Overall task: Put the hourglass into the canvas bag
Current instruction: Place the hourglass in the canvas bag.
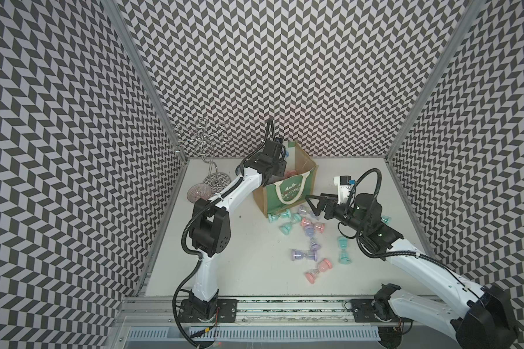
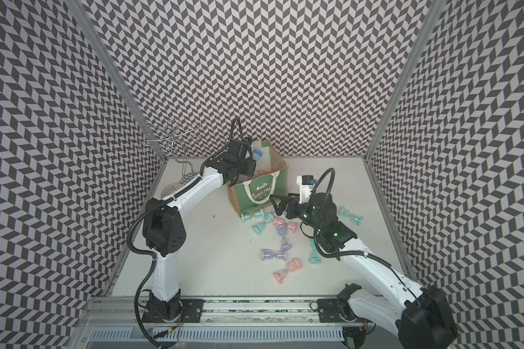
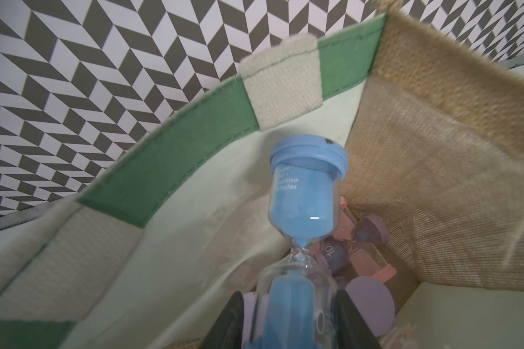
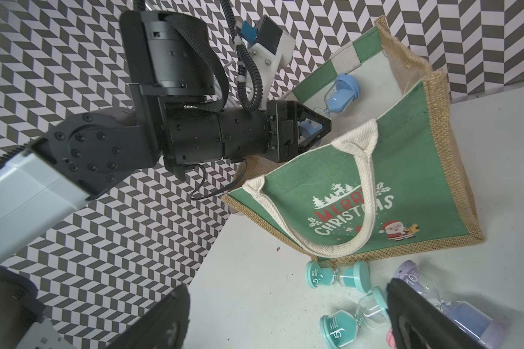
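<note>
The task is partly done, as I judge it. The canvas bag (image 1: 288,195) stands open near the back edge of the worktop (image 1: 248,266), about midway along it. The left wrist view shows pink and purple hourglasses (image 3: 375,231) lying in a heap at its bottom. One blue hourglass (image 3: 306,187) is on its way in: it hangs inside the bag's mouth with its far cap close to the white lining of the back panel, not yet let go. Many loose hourglasses (image 1: 304,255) in teal, pink and purple lie scattered on their sides from the bag's foot toward the front edge, in the right half of the worktop, so most of the work is left. The left fingers (image 3: 229,324) stand narrow, clamped on either side of the blue hourglass's near bulb, above the heap. The right fingers (image 4: 418,314) are spread wide and hold nothing. They hover well above the loose pile just in front of the bag, with a purple hourglass (image 4: 463,314) lying below them. It does not touch them.
</note>
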